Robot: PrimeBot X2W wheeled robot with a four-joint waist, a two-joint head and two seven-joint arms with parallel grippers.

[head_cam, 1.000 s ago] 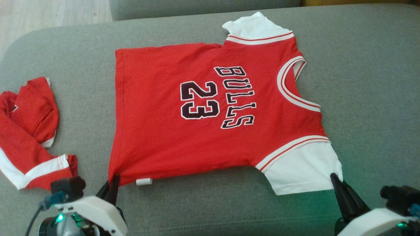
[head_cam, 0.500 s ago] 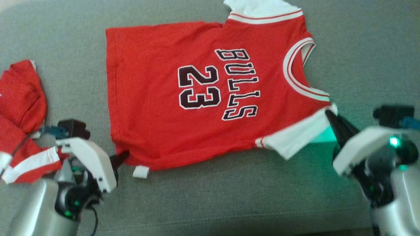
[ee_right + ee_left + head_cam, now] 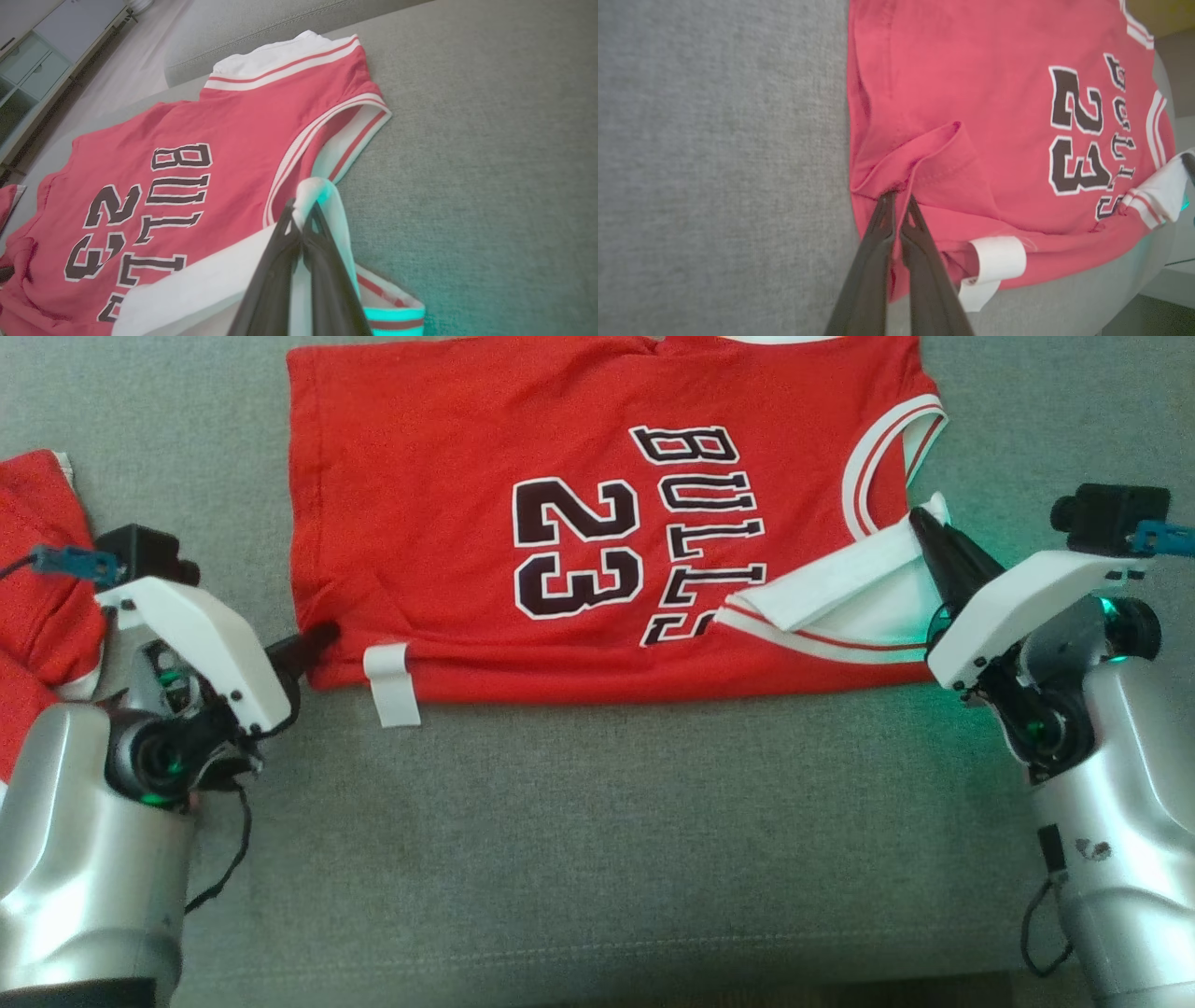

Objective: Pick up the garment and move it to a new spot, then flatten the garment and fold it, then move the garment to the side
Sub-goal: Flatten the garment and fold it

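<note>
The red jersey (image 3: 560, 523) lies print-up on the grey cushion (image 3: 597, 840), towards its far side, with its near edge partly turned over on itself. The left gripper (image 3: 316, 642) is clamped tight on the hem corner (image 3: 896, 186), where a small flap of red cloth is doubled over just beyond its tips. The right gripper (image 3: 926, 527) is pinched just as tight on the white sleeve (image 3: 840, 593), which it holds lifted and laid across the end of the lettering.

From where I stand the worry is the mismatch between the two ends. The sleeve end sits well over the print while the hem end has barely come off the cushion, so I'd expect a slanted fold line if the arms don't travel evenly. The bunched cloth at the hem corner could get pressed in as a crease. Both grips look to be on thin edges of fabric, so a sharp tug might pull one free and drop that side. The white label (image 3: 392, 686) pokes out at the near edge and may end up trapped inside. The second red garment (image 3: 42, 569) lies close by the left arm and could be dragged along
</note>
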